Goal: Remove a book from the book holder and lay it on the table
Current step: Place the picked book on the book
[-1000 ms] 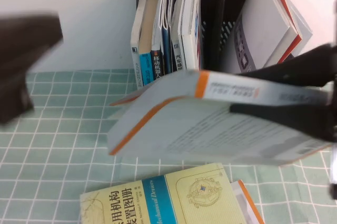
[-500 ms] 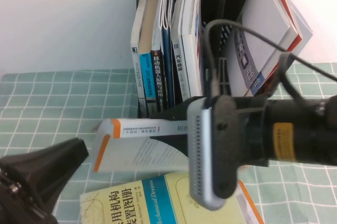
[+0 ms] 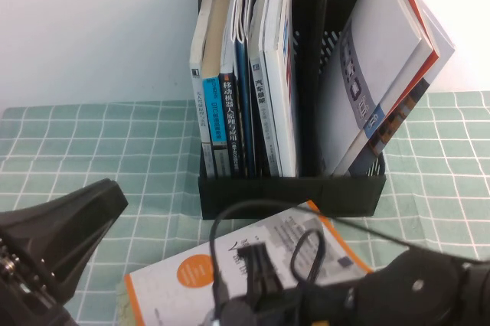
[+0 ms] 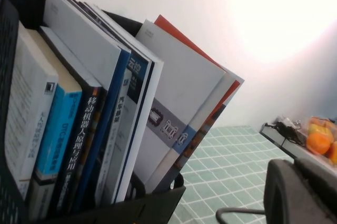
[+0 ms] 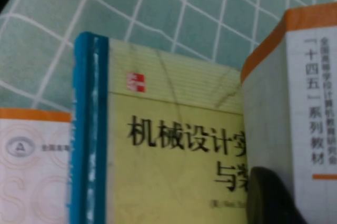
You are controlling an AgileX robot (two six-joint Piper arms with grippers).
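The book (image 3: 191,284), white with an orange border and orange circle, lies cover up at the front of the table (image 3: 92,150), over the pale yellow book. In the right wrist view its orange-topped spine (image 5: 310,103) stands beside the yellow book (image 5: 174,145). My right gripper (image 5: 295,203) is shut on the book, with one dark finger (image 5: 268,197) against its page edge. My right arm (image 3: 383,295) covers the book's near side. The black book holder (image 3: 291,188) stands behind it, still holding several books. My left gripper (image 3: 61,242) hangs at the front left, away from the book.
A grey-covered, red-edged magazine (image 3: 383,58) leans in the holder's right slot. Another white, orange-banded book (image 5: 29,155) lies under the yellow one. In the left wrist view oranges (image 4: 318,140) sit on a stand beyond the table's edge. A cable (image 3: 230,226) loops over my right wrist.
My right gripper has carried the book down from in front of the holder to the table's front, over the yellow book. The left arm has moved down a little.
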